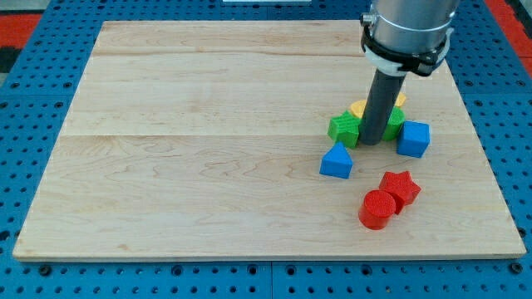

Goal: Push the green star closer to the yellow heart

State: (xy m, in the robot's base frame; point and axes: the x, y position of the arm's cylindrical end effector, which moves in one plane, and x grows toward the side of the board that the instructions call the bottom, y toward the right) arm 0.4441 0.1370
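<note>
My tip [371, 143] rests on the wooden board [208, 124] in a tight cluster of blocks at the view's right. A green block [343, 127], probably the green star, touches the rod's left side. A second green piece [394, 126] shows just right of the rod, its shape hidden. A yellow block [358, 108], probably the yellow heart, lies right behind the green ones, and more yellow [400, 100] shows to the rod's right. The rod hides the middle of the cluster.
A blue cube [413, 138] sits right of the cluster and a blue triangular block [336, 160] lies below its left. A red star [401, 186] and a red cylinder [378, 209] touch nearer the view's bottom right. A blue pegboard [33, 100] surrounds the board.
</note>
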